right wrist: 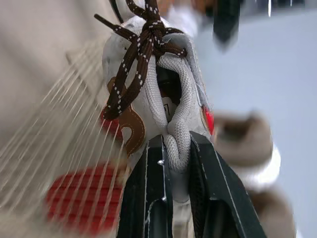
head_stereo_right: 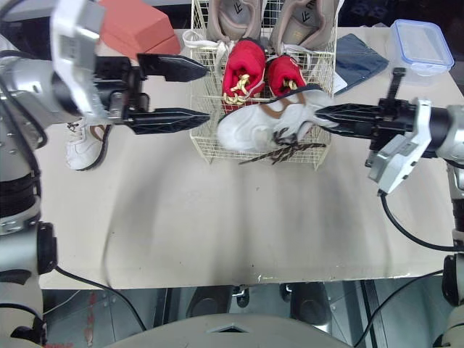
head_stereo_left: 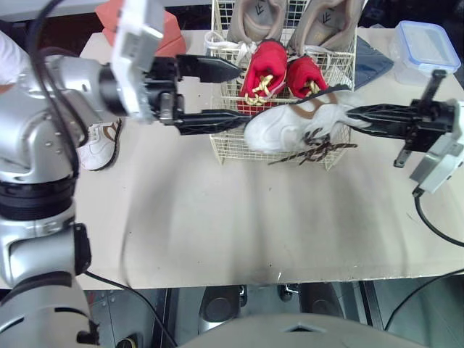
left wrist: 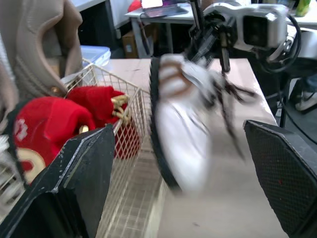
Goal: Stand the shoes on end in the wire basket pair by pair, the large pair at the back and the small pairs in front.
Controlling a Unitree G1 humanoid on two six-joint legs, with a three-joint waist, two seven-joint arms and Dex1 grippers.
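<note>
A white wire basket (head_stereo_left: 225,148) stands at the back middle of the table. Two large beige shoes (head_stereo_left: 262,16) stand on end at its back, with a red pair (head_stereo_left: 264,69) in front of them. My right gripper (head_stereo_left: 349,114) is shut on the heel collar of a white shoe (head_stereo_left: 290,125) with brown laces, held over the basket's front edge. My left gripper (head_stereo_left: 235,94) is open, its fingers at the basket's left side. A second white shoe (head_stereo_left: 99,143) lies on the table at the left.
A clear plastic box with a blue lid (head_stereo_left: 424,45) sits at the back right, a dark blue cloth (head_stereo_left: 371,59) beside it. A red-orange block (head_stereo_right: 138,27) lies at the back left. A cable (head_stereo_left: 431,221) hangs from my right arm.
</note>
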